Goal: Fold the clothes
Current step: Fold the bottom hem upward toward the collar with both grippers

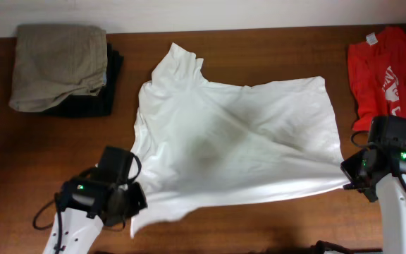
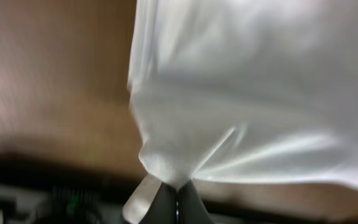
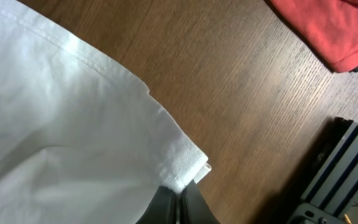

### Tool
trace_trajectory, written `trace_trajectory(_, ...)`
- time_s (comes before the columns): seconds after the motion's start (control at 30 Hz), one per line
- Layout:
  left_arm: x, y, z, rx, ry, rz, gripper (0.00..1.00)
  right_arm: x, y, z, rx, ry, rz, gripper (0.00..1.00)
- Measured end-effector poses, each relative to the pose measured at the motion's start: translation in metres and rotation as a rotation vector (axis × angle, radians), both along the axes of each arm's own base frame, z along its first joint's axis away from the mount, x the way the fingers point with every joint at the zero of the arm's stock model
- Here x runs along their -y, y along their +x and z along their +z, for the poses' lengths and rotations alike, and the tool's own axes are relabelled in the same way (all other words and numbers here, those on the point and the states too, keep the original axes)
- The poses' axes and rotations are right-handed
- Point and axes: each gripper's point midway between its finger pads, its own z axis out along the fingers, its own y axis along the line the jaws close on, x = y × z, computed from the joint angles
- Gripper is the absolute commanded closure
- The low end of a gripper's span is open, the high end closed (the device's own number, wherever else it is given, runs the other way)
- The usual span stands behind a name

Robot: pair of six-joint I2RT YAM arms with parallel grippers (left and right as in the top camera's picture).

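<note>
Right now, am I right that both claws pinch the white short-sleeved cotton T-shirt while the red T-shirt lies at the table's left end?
Not quite: the red T-shirt with white print lies at the right end of the wooden table, as the overhead view shows. The rest holds: the left claw and right claw both pinch the white short-sleeved cotton T-shirt.

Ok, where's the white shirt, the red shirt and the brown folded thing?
white T-shirt [image 1: 238, 141]: overhead view, middle of its body.
red T-shirt [image 1: 368, 63]: overhead view, left part of its chest.
khaki folded garment [image 1: 58, 63]: overhead view, middle of its top.
</note>
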Motion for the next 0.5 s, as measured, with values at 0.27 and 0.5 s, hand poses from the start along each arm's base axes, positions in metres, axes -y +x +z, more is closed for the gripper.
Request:
trace_trajectory(0.27, 0.004, 0.069, 0.027, 0.287, 0.006, 0.019, 0.99, 0.005, 0.030, 0.007, 0.131, -0.011, 0.009, 0.96)
trace_trajectory(0.5, 0.000, 0.114, 0.021, 0.384, 0.066, 0.046, 0.99, 0.008, 0.063, 0.010, 0.238, -0.008, 0.023, 0.96)
